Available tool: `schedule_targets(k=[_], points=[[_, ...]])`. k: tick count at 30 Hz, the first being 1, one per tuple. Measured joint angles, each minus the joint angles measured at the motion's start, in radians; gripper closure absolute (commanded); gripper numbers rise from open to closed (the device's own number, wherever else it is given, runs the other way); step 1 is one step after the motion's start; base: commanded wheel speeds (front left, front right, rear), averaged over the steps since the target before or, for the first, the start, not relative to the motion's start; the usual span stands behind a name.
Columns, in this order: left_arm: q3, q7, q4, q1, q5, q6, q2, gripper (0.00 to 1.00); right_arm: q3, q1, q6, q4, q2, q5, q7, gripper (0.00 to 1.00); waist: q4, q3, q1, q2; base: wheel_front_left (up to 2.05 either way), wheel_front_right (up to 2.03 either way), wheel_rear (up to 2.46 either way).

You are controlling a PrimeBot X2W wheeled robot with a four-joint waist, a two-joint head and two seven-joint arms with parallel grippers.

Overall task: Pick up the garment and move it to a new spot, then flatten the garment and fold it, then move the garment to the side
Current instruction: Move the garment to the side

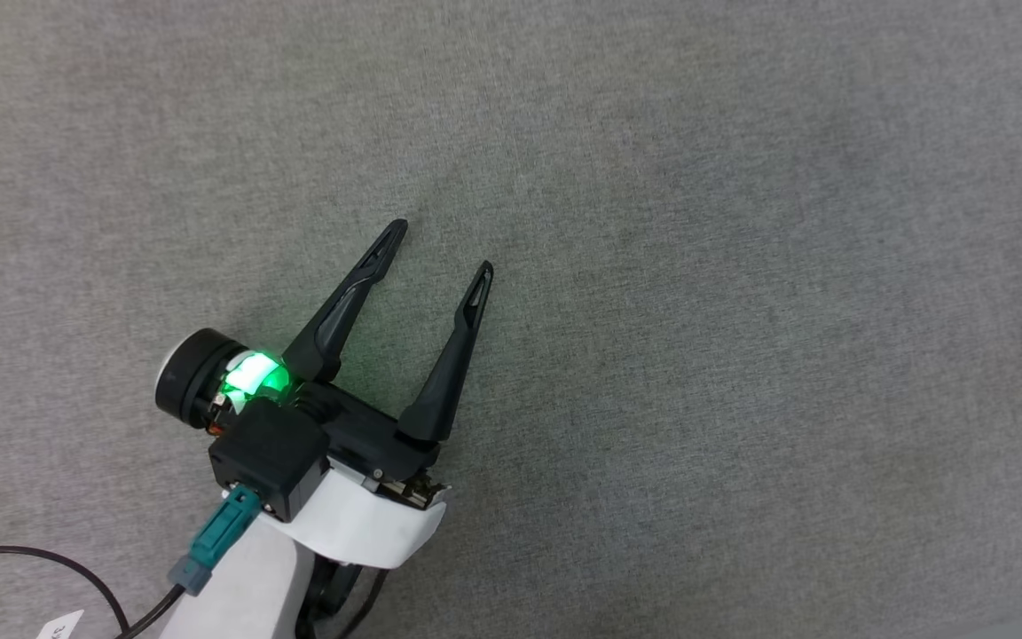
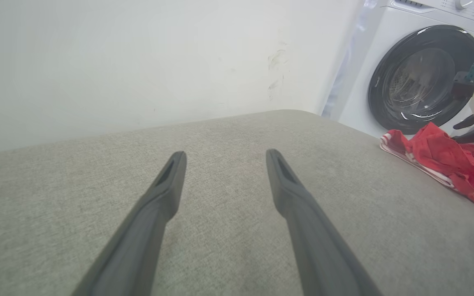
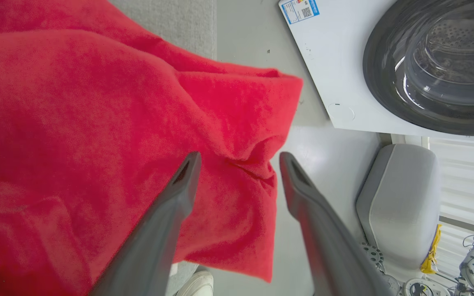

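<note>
**Item: garment** (image 2: pixel 438 154). Red jersey cloth with red-and-white striped trim. It is lying bunched at the far edge of the grey upholstered surface (image 2: pixel 220 131), just in front of the washing machine (image 2: pixel 422 78). In the right wrist view one fold of the garment (image 3: pixel 97 102) is hanging past that edge, with pale floor (image 3: pixel 323 164) beneath it.

**Item: left gripper** (image 1: pixel 441 247). Its fingers are standing wide and gripping nothing. It is hovering over bare upholstery, well apart from the cloth.

**Item: right gripper** (image 3: pixel 240 158). Its fingers are spread apart, close above the red cloth. One is crossing the fabric and the other is lying toward the floor side. Nothing appears to be pinched between them.

**Hazards, as judged:**
- The overhanging fold is probably pulling weight toward the floor. A nudge from the right arm could be enough to send the whole shirt sliding off.
- With the cloth heaped like this, a pinch is likely to catch several layers at once. Flattening would then be dragging a knot instead of spreading a sheet.
- A finger could be snagging in a sleeve or hem on the way in and lifting the shirt unevenly.
- The left arm is sitting far off, so a two-handed spread is calling for a long reach across the surface.
- A white shoe (image 3: pixel 196 285) is showing at the floor near the edge, so someone may be standing close to the working arm.
</note>
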State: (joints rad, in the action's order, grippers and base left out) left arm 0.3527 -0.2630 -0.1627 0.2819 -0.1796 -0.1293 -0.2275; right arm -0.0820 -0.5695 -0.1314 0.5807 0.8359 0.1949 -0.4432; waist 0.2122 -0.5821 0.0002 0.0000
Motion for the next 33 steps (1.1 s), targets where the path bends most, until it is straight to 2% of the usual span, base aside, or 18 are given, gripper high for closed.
schedule_targets(k=[7,11,17,20,25,33], points=[[-0.031,0.000,0.030,-0.018,-0.027,0.000,0.039,0.00,0.034,-0.016,0.000,-0.082,-0.030,-0.021,0.022,0.00,-0.009,0.075,-0.0001,0.0000,0.00,0.00,0.00],[-0.072,0.000,0.055,-0.059,-0.029,0.000,0.051,0.00,0.061,-0.023,0.000,-0.175,-0.086,-0.017,0.055,0.00,-0.021,0.145,-0.0001,0.0000,0.00,0.00,0.00],[-0.179,0.000,0.069,-0.125,-0.026,0.000,0.083,0.00,0.125,0.050,0.000,-0.349,-0.245,0.045,0.149,0.00,-0.055,0.264,-0.0002,0.0000,0.00,0.00,0.00],[-0.222,0.000,0.081,-0.150,-0.025,0.000,0.096,0.00,0.152,0.128,0.000,-0.451,-0.307,0.064,0.221,0.00,-0.080,0.318,-0.0002,0.0001,0.00,0.00,0.00],[-0.276,0.000,0.117,-0.194,-0.039,0.002,0.125,0.00,0.198,0.275,0.000,-0.594,-0.447,0.102,0.319,0.00,-0.131,0.394,-0.0003,0.0000,0.00,0.00,0.00],[-0.294,0.000,0.182,-0.242,-0.015,0.002,0.144,0.00,0.185,0.489,0.000,-0.698,-0.619,0.077,0.449,0.00,-0.203,0.483,-0.0004,0.0000,0.00,0.00,0.00]])
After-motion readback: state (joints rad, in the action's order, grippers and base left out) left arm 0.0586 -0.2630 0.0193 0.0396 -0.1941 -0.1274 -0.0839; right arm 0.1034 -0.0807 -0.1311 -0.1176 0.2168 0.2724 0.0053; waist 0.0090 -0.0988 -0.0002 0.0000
